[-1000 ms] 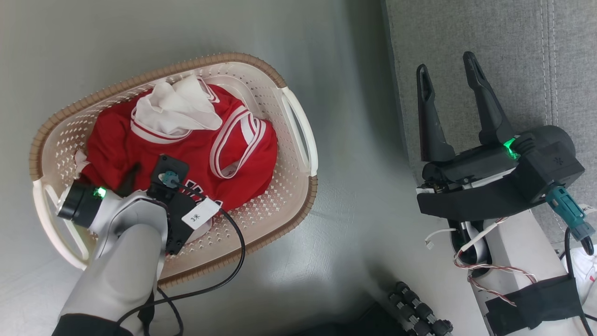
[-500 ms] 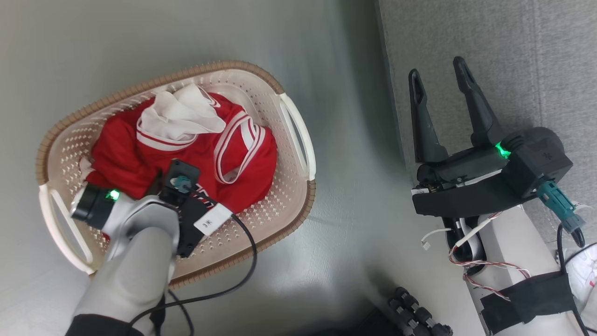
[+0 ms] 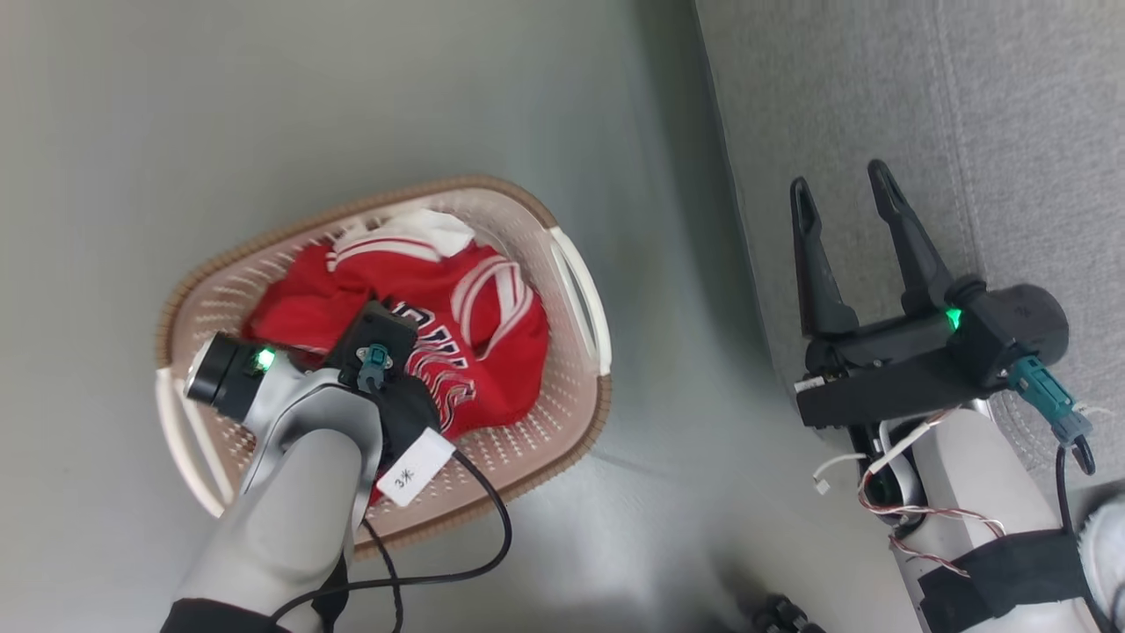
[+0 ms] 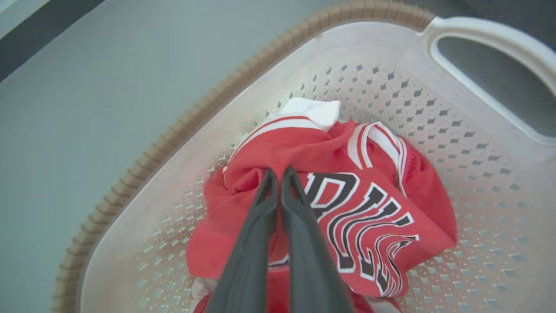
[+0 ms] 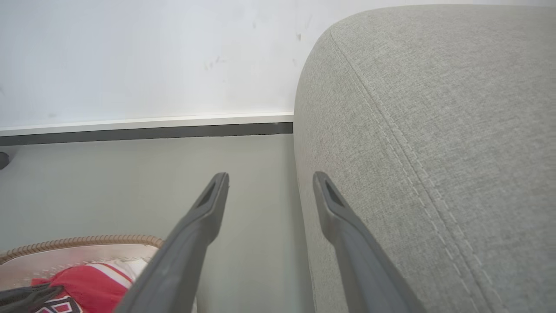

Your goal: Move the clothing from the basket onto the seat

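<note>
While left pincer point(image 4: 279, 171) clamps clothing point(image 4: 373, 208) in basket point(image 4: 434, 108), clear of walls | right pincer point(image 3: 839, 180) spread at seat point(image 3: 1011, 132) edge

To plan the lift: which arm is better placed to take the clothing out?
Left. The left gripper is shut on the clothing in the basket; the right gripper is open, near the seat.

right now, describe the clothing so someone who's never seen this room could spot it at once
Left of the big grey seat, a cream perforated basket with a brown rim sits on the pale floor. Crumpled inside it is the clothing: bright red fabric with white striped trim and black-and-white lettering, the only red thing there, pinched by the left gripper.
</note>
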Tool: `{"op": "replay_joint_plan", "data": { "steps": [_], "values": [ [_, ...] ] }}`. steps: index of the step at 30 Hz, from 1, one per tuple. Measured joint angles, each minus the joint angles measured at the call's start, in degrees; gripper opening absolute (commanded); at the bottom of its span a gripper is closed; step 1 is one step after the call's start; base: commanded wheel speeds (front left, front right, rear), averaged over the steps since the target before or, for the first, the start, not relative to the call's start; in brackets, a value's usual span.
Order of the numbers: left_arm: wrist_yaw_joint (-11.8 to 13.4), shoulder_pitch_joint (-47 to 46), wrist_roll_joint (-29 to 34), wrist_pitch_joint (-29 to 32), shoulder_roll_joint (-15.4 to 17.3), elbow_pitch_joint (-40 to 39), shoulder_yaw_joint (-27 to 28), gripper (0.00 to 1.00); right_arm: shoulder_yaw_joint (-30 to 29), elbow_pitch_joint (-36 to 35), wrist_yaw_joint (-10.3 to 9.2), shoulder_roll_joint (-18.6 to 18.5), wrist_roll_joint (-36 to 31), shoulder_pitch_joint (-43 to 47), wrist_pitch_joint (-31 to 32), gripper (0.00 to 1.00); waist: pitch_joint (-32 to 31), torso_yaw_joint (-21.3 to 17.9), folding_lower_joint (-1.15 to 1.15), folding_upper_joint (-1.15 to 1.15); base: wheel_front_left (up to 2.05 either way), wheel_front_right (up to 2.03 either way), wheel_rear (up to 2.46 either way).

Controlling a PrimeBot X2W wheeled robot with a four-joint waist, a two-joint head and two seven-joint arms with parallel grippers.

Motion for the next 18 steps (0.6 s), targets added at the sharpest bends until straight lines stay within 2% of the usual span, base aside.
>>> {"op": "replay_joint_plan", "data": {
  "steps": [7, 18],
  "values": [
    [-3.0, 1.0, -3.2, -5.4, -0.2, -2.9, -1.2, 0.0, -0.9, 2.0, 0.43, -1.3, -0.3, 1.5, 0.0, 1.0, -5.4, 2.9, 0.0, 0.0, 0.0, 0.0, 0.0],
    [-5.9, 2.1, -11.8, -6.4, -0.2, -12.1, -8.4, 0.0, -1.6, 5.6, 1.18, -2.5, -0.3, 2.6, 0.0, 1.0, -14.2, 7.7, -0.01, 0.0, 0.0, 0.0, 0.0]
  ]
}}
